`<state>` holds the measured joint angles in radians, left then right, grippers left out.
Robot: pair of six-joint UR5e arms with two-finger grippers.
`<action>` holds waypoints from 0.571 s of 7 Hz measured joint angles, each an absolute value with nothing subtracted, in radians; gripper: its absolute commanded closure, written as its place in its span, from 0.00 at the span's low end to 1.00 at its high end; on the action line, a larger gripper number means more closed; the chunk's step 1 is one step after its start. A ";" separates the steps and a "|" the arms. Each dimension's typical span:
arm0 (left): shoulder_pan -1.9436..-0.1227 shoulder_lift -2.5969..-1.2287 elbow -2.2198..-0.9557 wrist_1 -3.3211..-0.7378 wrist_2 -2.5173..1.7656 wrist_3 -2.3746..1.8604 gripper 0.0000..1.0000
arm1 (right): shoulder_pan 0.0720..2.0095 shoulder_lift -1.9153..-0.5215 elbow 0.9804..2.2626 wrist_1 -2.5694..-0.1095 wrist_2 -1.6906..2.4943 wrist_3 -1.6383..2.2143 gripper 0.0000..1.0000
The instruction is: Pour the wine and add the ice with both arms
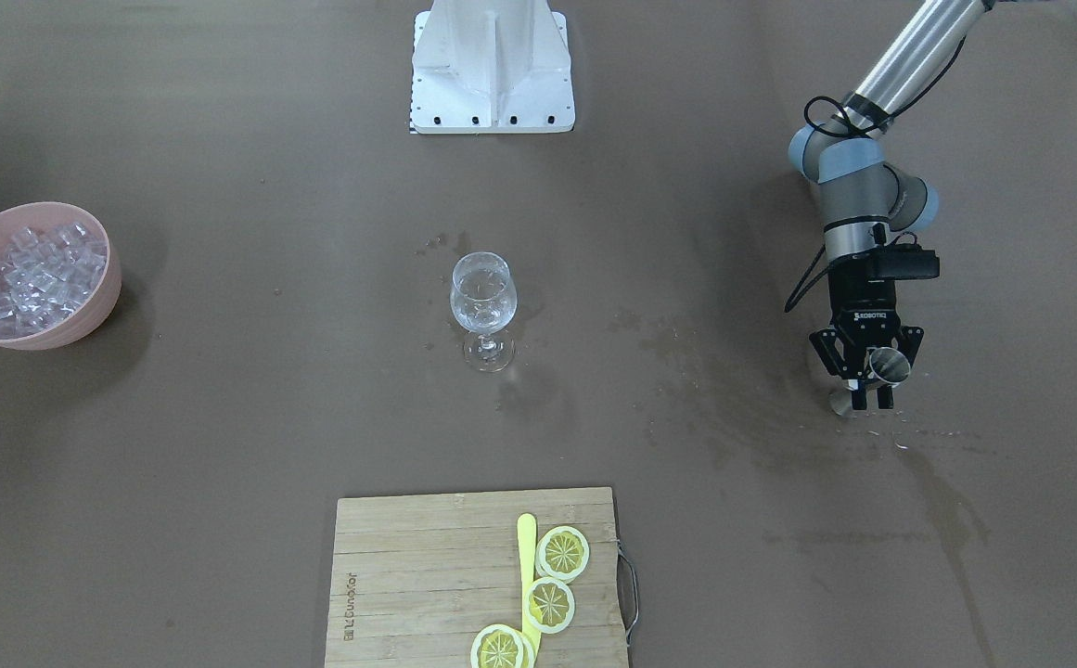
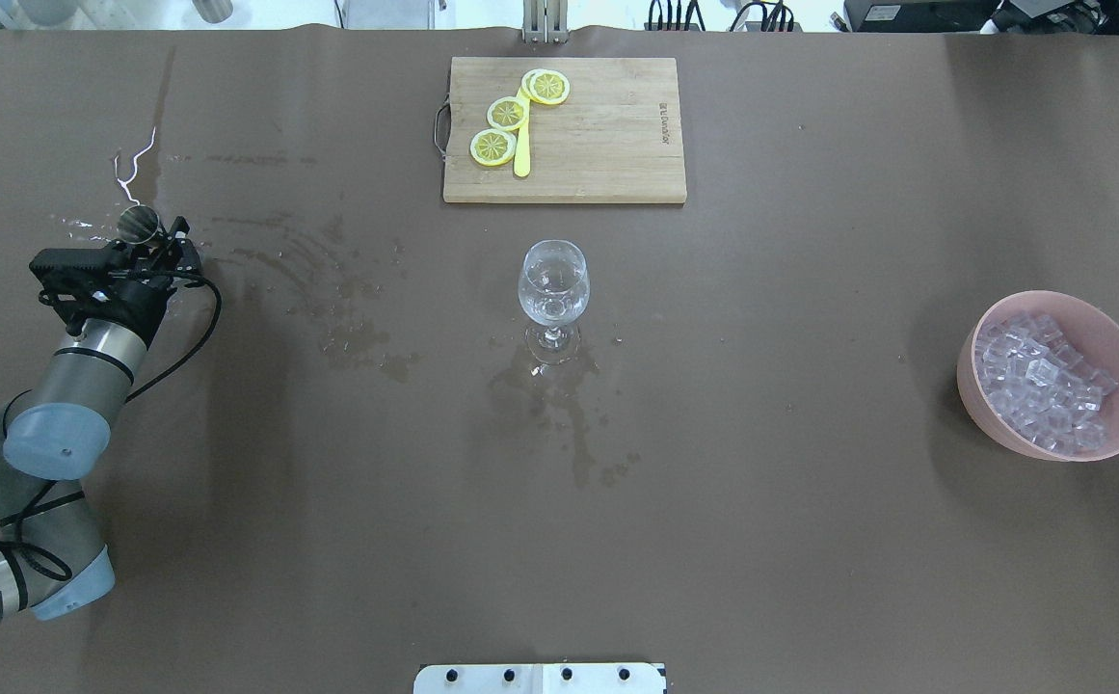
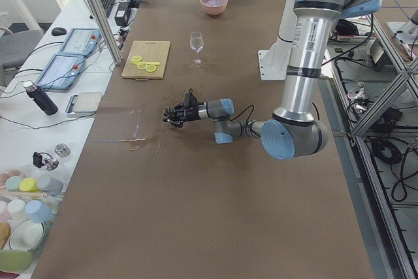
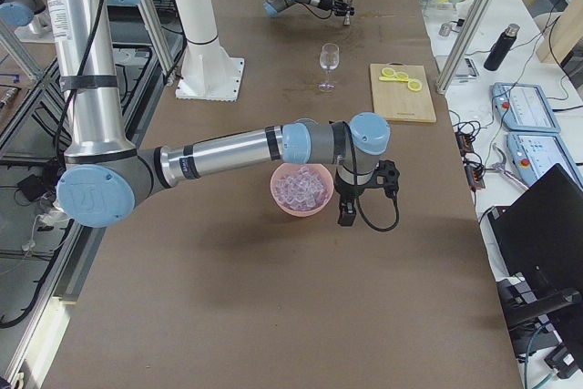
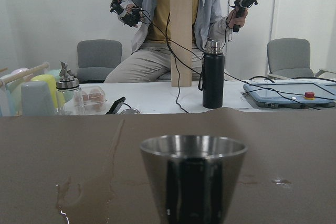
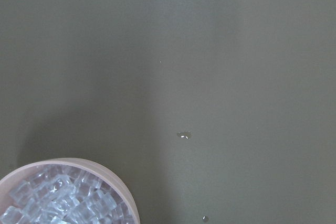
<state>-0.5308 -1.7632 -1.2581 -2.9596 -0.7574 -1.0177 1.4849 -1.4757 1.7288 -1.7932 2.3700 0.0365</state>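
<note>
My left gripper (image 1: pixel 872 399) is low over the table at my far left. It is partly open around a small steel cup (image 1: pixel 890 366) and holds it upright; the cup fills the lower middle of the left wrist view (image 5: pixel 193 177). A wine glass (image 1: pixel 482 297) with a little clear liquid stands at the table's middle (image 2: pixel 553 284). The ice (image 2: pixel 1041 386) fills a pink bowl (image 2: pixel 970 381) at my right. My right gripper (image 4: pixel 346 214) points down just beside the bowl's outer side; it is wide open. The right wrist view shows the ice (image 6: pixel 58 200) at its lower left.
A wooden cutting board (image 2: pixel 607 145) with three lemon slices (image 2: pixel 507 113) and a yellow stick lies beyond the glass. Wet patches (image 2: pixel 357 337) spread between the cup and the glass. The white base block (image 1: pixel 492 65) stands at my edge.
</note>
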 measured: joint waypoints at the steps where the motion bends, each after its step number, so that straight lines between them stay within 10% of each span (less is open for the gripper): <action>1: -0.531 -1.763 -1.258 -2.959 -0.757 -1.014 0.51 | 1.485 -1.476 1.729 -1.793 2.370 0.036 0.00; 2: -0.531 -1.763 -1.258 -2.959 -0.758 -1.012 0.50 | 1.485 -1.476 1.729 -1.793 2.370 0.036 0.00; 4: -0.531 -1.763 -1.264 -2.958 -0.763 -1.010 0.01 | 1.485 -1.476 1.730 -1.793 2.370 0.037 0.00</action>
